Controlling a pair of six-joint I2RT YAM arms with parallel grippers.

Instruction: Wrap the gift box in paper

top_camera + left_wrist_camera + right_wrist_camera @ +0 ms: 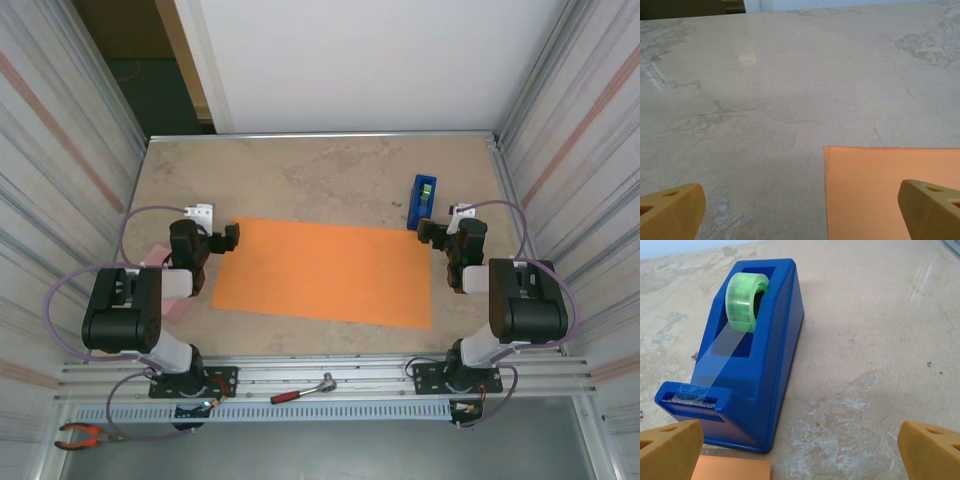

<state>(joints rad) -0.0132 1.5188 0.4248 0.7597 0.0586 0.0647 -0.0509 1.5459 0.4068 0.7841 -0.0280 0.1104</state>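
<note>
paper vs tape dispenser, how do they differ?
The paper is a large flat orange sheet; the tape dispenser is a small raised blue block. The paper lies mid-table; the tape dispenser sits by its far right corner. The paper is plain; the tape dispenser holds a green tape roll. Both rest on the table.

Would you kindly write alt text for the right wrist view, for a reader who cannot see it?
A blue tape dispenser holding a green roll of tape stands on the beige mottled table, ahead of the open right end effector. A corner of the orange paper shows at the bottom edge.
</note>
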